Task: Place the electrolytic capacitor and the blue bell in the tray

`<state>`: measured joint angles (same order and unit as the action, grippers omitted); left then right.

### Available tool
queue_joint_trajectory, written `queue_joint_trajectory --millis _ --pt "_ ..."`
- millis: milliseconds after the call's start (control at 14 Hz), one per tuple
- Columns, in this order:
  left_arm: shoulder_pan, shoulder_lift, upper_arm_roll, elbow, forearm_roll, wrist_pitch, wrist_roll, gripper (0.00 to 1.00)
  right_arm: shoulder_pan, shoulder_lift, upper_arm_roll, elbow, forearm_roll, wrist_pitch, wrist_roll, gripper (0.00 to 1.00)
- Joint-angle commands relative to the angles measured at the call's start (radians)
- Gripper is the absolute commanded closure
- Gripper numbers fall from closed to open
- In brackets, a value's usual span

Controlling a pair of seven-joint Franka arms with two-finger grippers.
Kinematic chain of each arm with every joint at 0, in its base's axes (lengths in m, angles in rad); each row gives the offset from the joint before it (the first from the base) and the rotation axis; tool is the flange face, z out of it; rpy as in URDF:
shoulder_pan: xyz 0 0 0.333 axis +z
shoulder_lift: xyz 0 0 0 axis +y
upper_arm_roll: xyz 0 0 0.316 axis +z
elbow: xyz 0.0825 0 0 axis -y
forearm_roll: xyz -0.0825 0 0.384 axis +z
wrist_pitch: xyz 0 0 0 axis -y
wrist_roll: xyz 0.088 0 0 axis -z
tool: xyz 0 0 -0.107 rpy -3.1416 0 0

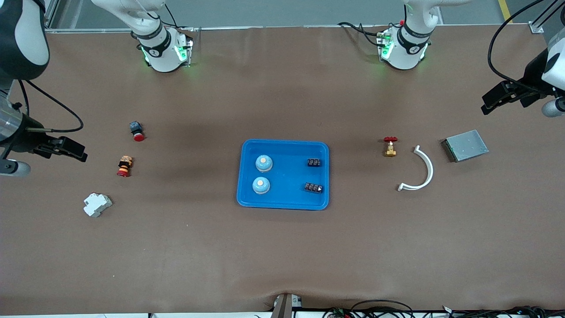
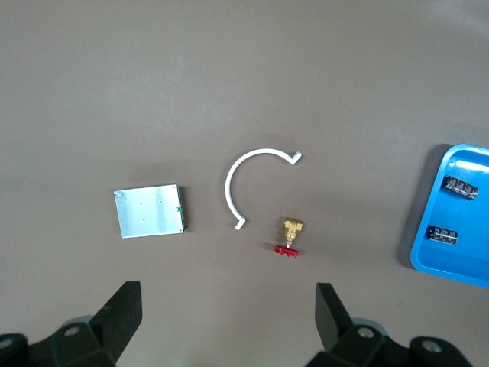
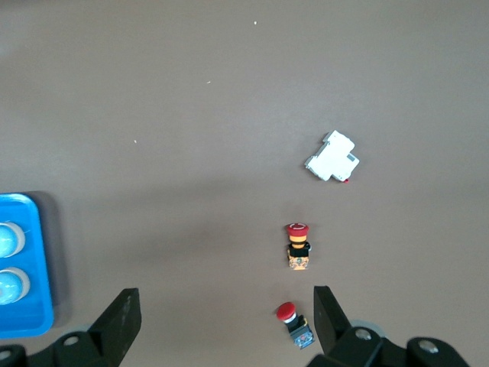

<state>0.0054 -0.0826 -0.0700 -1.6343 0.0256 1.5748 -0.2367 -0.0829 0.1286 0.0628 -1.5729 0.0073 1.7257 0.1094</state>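
Note:
The bright blue tray (image 1: pixel 287 176) lies mid-table. In it sit two blue bells (image 1: pixel 264 163) (image 1: pixel 261 185) toward the right arm's end and two small black electrolytic capacitors (image 1: pixel 314 162) (image 1: pixel 313 188) toward the left arm's end. The left wrist view shows the tray's edge (image 2: pixel 458 210) with both capacitors (image 2: pixel 461 186). The right wrist view shows its other edge (image 3: pixel 30 321) with both bells (image 3: pixel 8 239). My left gripper (image 1: pixel 494 99) (image 2: pixel 229 321) hangs open and empty over the left arm's end of the table. My right gripper (image 1: pixel 75 151) (image 3: pixel 225 325) hangs open and empty over the right arm's end.
Toward the left arm's end lie a brass valve with a red handle (image 1: pixel 390 146), a white curved strip (image 1: pixel 421 170) and a grey metal box (image 1: pixel 466 145). Toward the right arm's end lie a dark-bodied red button (image 1: pixel 137 130), an orange-banded red button (image 1: pixel 124 166) and a white breaker (image 1: pixel 97 204).

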Motion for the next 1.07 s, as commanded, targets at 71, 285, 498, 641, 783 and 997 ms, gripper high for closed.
queue_joint_trajectory --millis 71,285,498,641,783,997 --pt "0.005 0.012 0.001 0.039 -0.003 -0.007 0.019 0.0 -0.006 -0.064 -0.029 -0.056 0.056 -0.03 -0.011 0.0" --pt "0.001 0.017 0.001 0.042 0.002 -0.019 0.017 0.0 -0.005 -0.083 -0.054 -0.058 0.077 -0.069 -0.013 0.0" --pt "0.002 0.02 -0.001 0.042 0.002 -0.025 0.017 0.0 -0.005 -0.101 -0.055 -0.056 0.077 -0.089 -0.013 0.0" --pt "0.002 0.021 0.001 0.042 0.002 -0.025 0.017 0.0 -0.003 -0.112 -0.055 -0.053 0.076 -0.098 -0.017 0.0" --pt "0.002 0.021 0.001 0.042 0.002 -0.032 0.016 0.0 -0.001 -0.113 -0.055 -0.045 0.065 -0.1 -0.03 0.0" --pt "0.002 0.021 0.001 0.044 0.002 -0.033 0.019 0.0 0.015 -0.118 -0.054 -0.033 0.022 -0.101 -0.053 0.0"
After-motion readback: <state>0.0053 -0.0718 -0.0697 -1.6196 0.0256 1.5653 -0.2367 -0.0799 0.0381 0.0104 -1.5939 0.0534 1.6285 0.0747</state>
